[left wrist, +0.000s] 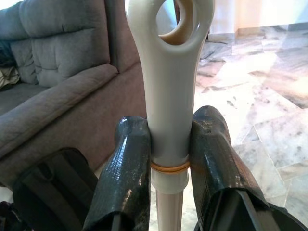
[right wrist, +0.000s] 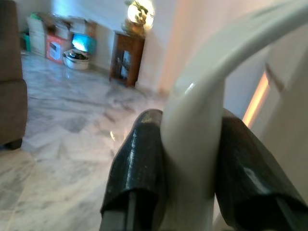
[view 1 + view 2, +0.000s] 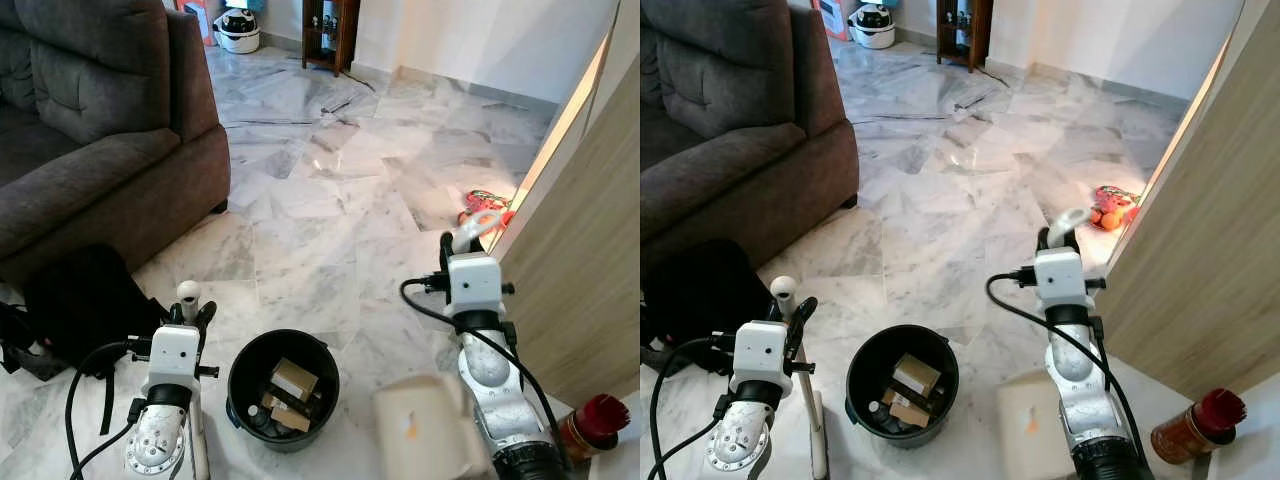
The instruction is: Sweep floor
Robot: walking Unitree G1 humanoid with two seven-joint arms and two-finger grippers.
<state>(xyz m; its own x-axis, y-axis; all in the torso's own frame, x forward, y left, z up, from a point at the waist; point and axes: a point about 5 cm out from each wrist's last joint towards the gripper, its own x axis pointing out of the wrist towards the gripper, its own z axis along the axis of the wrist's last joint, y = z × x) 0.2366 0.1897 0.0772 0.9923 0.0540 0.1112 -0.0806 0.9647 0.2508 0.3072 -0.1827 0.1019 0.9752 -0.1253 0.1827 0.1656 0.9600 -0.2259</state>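
My left gripper (image 1: 168,137) is shut on the cream broom handle (image 1: 168,72), just below the hanging hole at its top. It stands low at the left, beside the black bin (image 3: 283,388), and the stick (image 3: 817,430) runs down toward the floor. My right gripper (image 2: 190,130) is shut on the curved white dustpan handle (image 2: 207,91), raised at the right near the wooden panel. The cream dustpan (image 3: 428,425) hangs below that arm, blurred. The marble floor (image 3: 330,200) spreads out ahead.
The bin holds cardboard scraps and small trash. A dark grey sofa (image 3: 90,120) and a black backpack (image 3: 85,300) are on the left. A wooden panel (image 3: 590,270) walls the right, with a red-lidded jar (image 3: 590,425) at its foot. Oranges in red packaging lie beyond.
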